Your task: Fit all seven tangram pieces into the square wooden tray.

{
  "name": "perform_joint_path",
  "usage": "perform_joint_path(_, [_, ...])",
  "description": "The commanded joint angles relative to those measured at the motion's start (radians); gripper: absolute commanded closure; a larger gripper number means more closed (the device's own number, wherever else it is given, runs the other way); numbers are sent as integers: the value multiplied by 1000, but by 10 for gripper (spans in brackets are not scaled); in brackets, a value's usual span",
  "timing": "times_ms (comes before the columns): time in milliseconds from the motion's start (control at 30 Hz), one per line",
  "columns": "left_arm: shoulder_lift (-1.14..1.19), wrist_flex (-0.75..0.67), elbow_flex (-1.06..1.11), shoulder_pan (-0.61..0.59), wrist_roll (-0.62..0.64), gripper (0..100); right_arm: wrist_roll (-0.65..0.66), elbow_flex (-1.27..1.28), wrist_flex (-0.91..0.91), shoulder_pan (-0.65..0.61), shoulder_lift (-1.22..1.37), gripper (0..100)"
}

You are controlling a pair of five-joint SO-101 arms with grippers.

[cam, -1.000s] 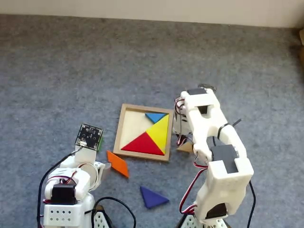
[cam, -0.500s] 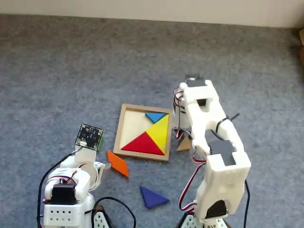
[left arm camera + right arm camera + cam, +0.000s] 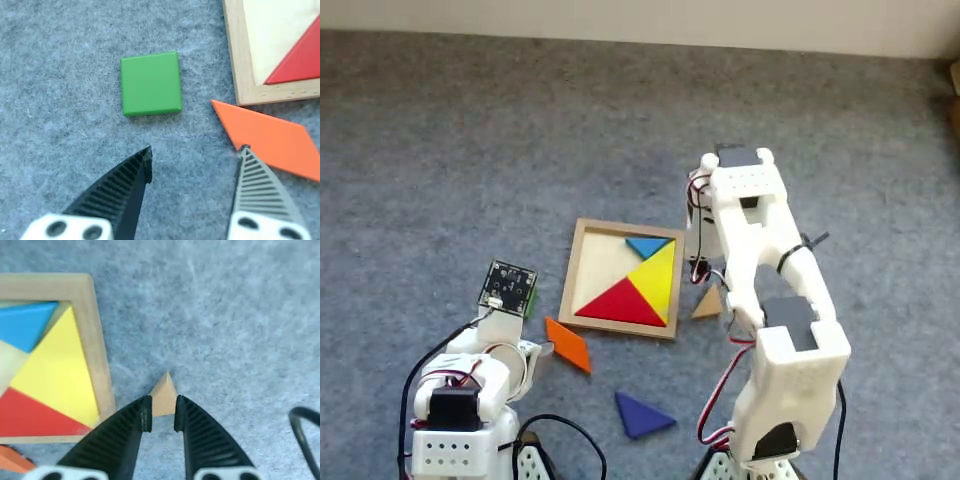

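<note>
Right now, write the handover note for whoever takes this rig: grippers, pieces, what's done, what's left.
Left gripper: open, low over the carpet, between the green square and the orange parallelogram, holding nothing.
Right gripper: shut above the small tan triangle, just outside the wooden tray.
In the tray: blue triangle, yellow triangle, red triangle.
Loose on the carpet: dark blue triangle, near the arm bases.
Done: three of seven pieces placed.
Left: tan triangle, green square, orange parallelogram, dark blue triangle.
</note>
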Motion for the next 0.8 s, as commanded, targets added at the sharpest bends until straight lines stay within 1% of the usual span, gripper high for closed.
perform_joint_path(0, [-1,3,19,-7,6,744,6,61,-10,-12,-209,914])
perform_joint_path(67, [-1,3,19,-7,6,744,-11,163,-70,-18,-305,914])
perform_joint_path(233, [-1,3,19,-7,6,744,-173,464,-272,-21,-501,911])
perform_joint_path(333, [-1,3,19,-7,6,744,-292,602,-378,-22,-559,910])
perform_joint_path(400, [-1,3,19,-7,6,744,-347,673,-421,-22,-559,905])
perform_joint_path(467, [-1,3,19,-7,6,744,-379,716,-447,-38,-541,865])
perform_joint_path(567, [-1,3,19,-7,6,744,-411,728,-460,-64,-501,773])
perform_joint_path(600, [-1,3,19,-7,6,744,-413,728,-460,-73,-487,759])
perform_joint_path(667, [-1,3,19,-7,6,744,-413,727,-464,-90,-469,758])
perform_joint_path(767, [-1,3,19,-7,6,744,-413,733,-526,-107,-447,758])
